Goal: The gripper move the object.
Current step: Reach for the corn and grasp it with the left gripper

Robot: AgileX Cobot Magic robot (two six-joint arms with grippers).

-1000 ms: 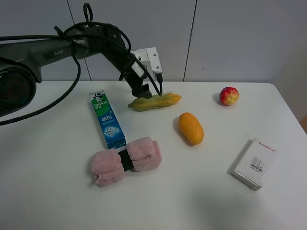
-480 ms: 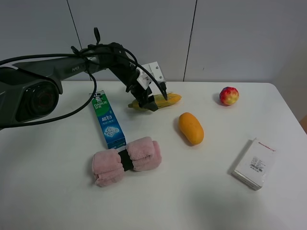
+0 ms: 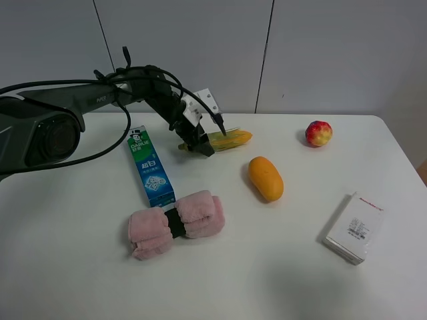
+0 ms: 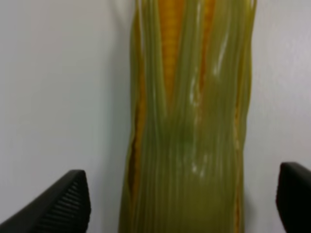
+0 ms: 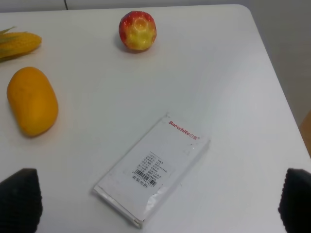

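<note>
Closest to you on the white bench (image 3: 80, 280) lie a pink towel roll (image 3: 177, 223) and, well off to the right, a flat white box (image 3: 355, 228). Your right pincer (image 5: 156, 201) looks down on that box with its fingers wide apart, holding nothing. A bit further back you find the toothpaste box (image 3: 149, 167) and the orange mango (image 3: 265, 178). Behind them lies the corn cob (image 3: 230, 139), yellow tip pointing right. Your left pincer (image 3: 212, 139) sits low over its green end, one finger on each side, apart and not squeezing. Furthest back, on the right, is the red apple (image 3: 319, 133).
</note>
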